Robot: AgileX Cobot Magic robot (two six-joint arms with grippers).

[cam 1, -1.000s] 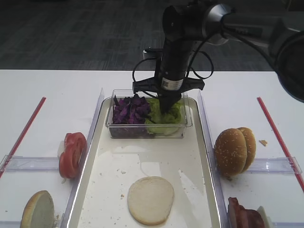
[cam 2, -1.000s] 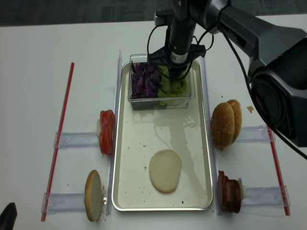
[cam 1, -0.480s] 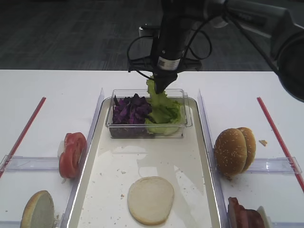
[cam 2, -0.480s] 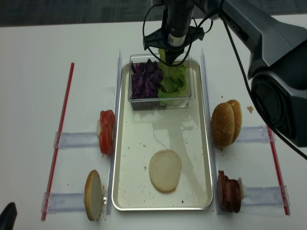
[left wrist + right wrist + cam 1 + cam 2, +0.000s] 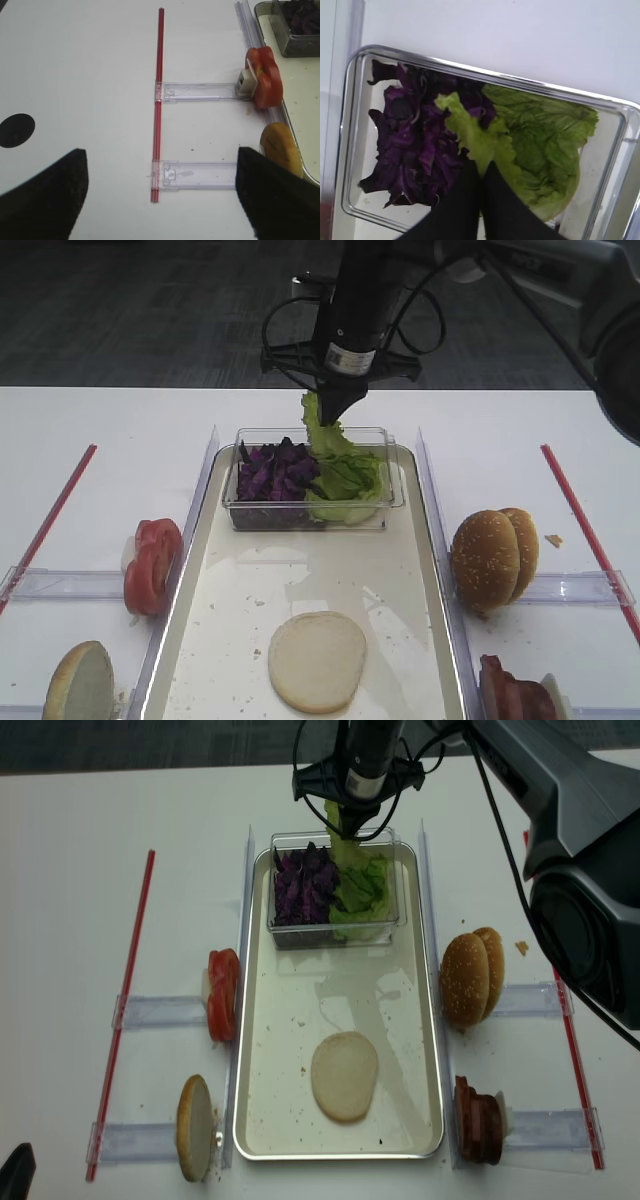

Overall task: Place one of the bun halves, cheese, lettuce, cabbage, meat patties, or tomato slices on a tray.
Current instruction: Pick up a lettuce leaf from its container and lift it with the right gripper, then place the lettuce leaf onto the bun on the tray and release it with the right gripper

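My right gripper point(image 5: 331, 416) point(image 5: 481, 167) point(image 5: 347, 824) is shut on a light green lettuce leaf point(image 5: 320, 436) point(image 5: 468, 131) point(image 5: 342, 846). The leaf hangs above a clear container point(image 5: 310, 517) at the far end of the metal tray point(image 5: 250, 585) point(image 5: 290, 1000). In the container lie purple cabbage point(image 5: 270, 472) point(image 5: 412, 145) point(image 5: 299, 885) and more lettuce point(image 5: 352, 486) point(image 5: 545, 145). A pale bun half point(image 5: 317, 660) point(image 5: 344, 1076) lies cut side up on the tray's near part. My left gripper point(image 5: 161, 160) is open over bare table by a red strip point(image 5: 159, 100).
Left of the tray stand tomato slices point(image 5: 150, 565) point(image 5: 265, 82) and a bun half point(image 5: 80, 685) point(image 5: 280, 150) in clear holders. On the right stand sesame buns point(image 5: 493, 558) point(image 5: 472, 977) and meat patties point(image 5: 515, 695) point(image 5: 478, 1120). Red strips point(image 5: 50, 520) mark both sides.
My right gripper has risen out of the container, pulling a lettuce leaf up with it. The left gripper's view gives no earlier frame.
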